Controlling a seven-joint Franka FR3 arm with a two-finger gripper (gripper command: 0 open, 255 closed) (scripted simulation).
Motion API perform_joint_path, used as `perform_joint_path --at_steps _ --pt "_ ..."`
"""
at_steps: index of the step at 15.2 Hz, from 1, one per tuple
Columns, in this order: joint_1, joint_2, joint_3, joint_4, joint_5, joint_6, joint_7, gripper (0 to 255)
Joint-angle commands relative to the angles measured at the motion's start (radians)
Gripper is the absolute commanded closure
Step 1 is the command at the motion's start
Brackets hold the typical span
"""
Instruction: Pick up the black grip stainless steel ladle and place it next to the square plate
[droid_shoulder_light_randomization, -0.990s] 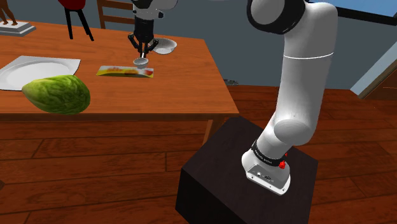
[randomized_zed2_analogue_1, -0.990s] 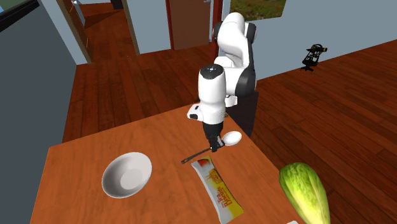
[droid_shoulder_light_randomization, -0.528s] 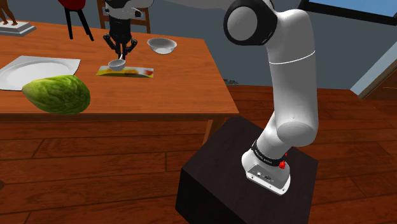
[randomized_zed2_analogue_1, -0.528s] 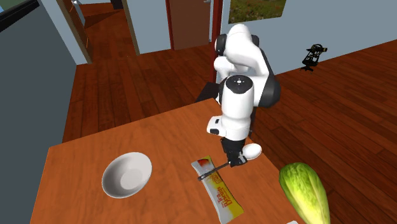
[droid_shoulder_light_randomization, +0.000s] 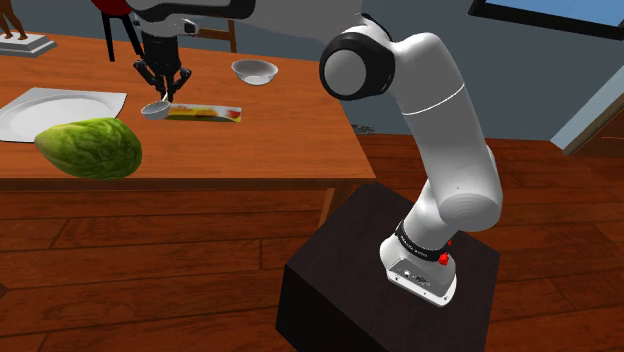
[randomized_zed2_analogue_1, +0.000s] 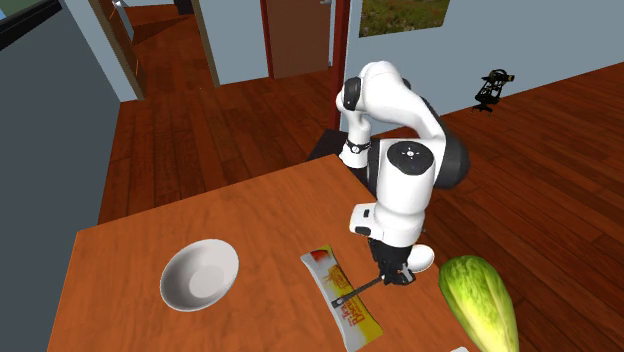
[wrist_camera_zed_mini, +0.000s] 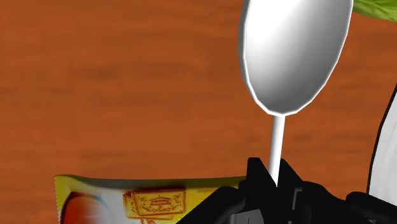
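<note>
While the ladle (droid_shoulder_light_randomization: 155, 110) hangs clear of the counter (droid_shoulder_light_randomization: 270, 140), the fingers (wrist_camera_zed_mini: 256, 179) are clenched on its thin stem, close behind the scoop. From the wrist, the scoop stands out past the fingertips and faces the camera. In the second exterior view the dark handle trails back from the fingers over the packet (randomized_zed2_analogue_1: 345, 300) lying under them. Gripping near the scoop puts the heavier end close to the fingers, which probably limits swing, but a thin round stem gives little against twisting.

Finding: the pick is done and the carry is under way. The plate (droid_shoulder_light_randomization: 40, 110) lies on the counter beyond the fingertips, on the scoop's side. A white rim at the fingers' flank in the wrist view may be its edge, though this cannot be confirmed.

The green fruit (droid_shoulder_light_randomization: 90, 148) sits just beside the plate, on the side nearer the stand. The free counter between plate and packet therefore looks the likelier place to set the ladle down.

The bowl (droid_shoulder_light_randomization: 254, 71) stands well behind the fingers and is no obstacle.

Risks: the stem may rotate in the grip, and the trailing handle may catch the packet on lowering.
</note>
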Motion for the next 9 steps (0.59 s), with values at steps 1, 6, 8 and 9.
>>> perform_joint_path --at_steps 1,6,8,9 --pt "0.001 -0.009 0.000 -0.041 0.000 0.033 -0.001 255" --pt "0.000 -0.012 0.000 -0.114 0.002 0.103 -0.005 255" --pt "0.000 -0.010 0.000 -0.138 0.002 0.128 -0.007 255" --pt "0.000 -0.009 0.000 -0.149 0.002 0.141 -0.008 255"
